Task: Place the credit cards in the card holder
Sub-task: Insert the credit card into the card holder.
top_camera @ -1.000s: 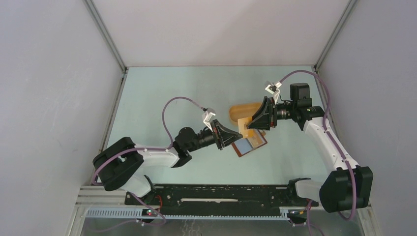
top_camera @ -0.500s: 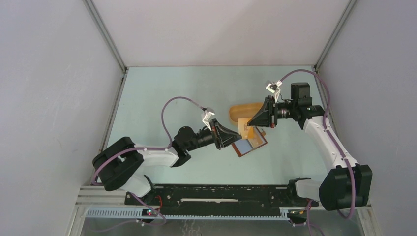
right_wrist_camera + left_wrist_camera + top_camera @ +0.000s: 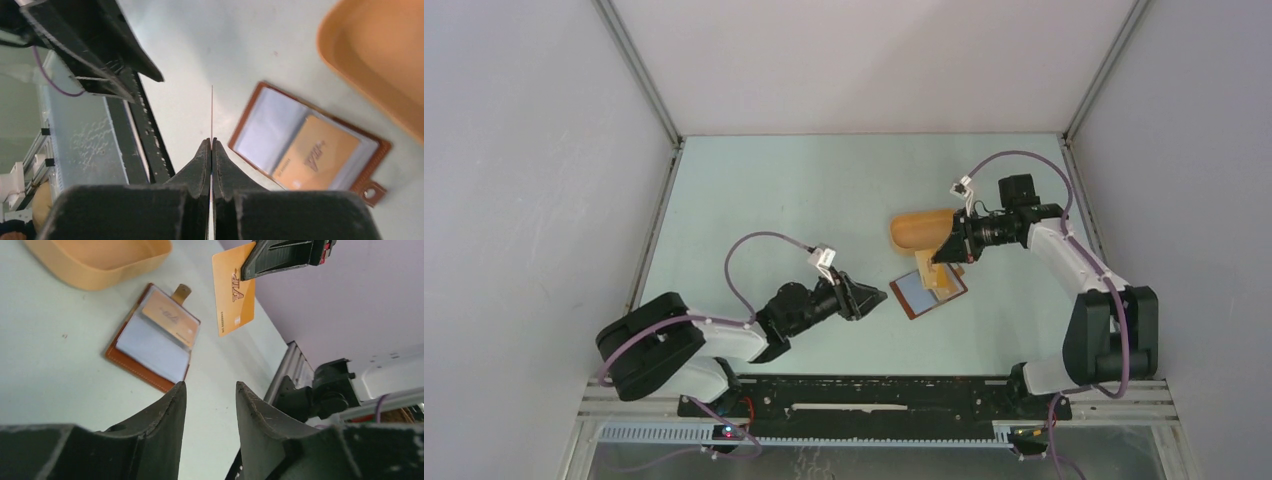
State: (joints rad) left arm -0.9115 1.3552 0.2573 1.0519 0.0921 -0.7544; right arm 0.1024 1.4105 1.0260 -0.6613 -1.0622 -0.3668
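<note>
While pinching the credit card (image 3: 232, 295) between fully closed jaws, count the right gripper (image 3: 942, 256) as nearer; from above, look for the card holder (image 3: 929, 292) at its 6 o'clock, just beneath, lying open. Thin, stiff, glossy gold, hung long axis upright. Stitched brown leather, soft clear sleeves, a second card (image 3: 316, 152) already tucked. At 9 o'clock of that, left gripper (image 3: 209, 386) half parted, empty.

The brown holder (image 3: 150, 347) lies open and flat, one orange card (image 3: 170, 317) in its clear sleeve, a second card (image 3: 233, 290) pinched upright in the right gripper (image 3: 211, 145).
</note>
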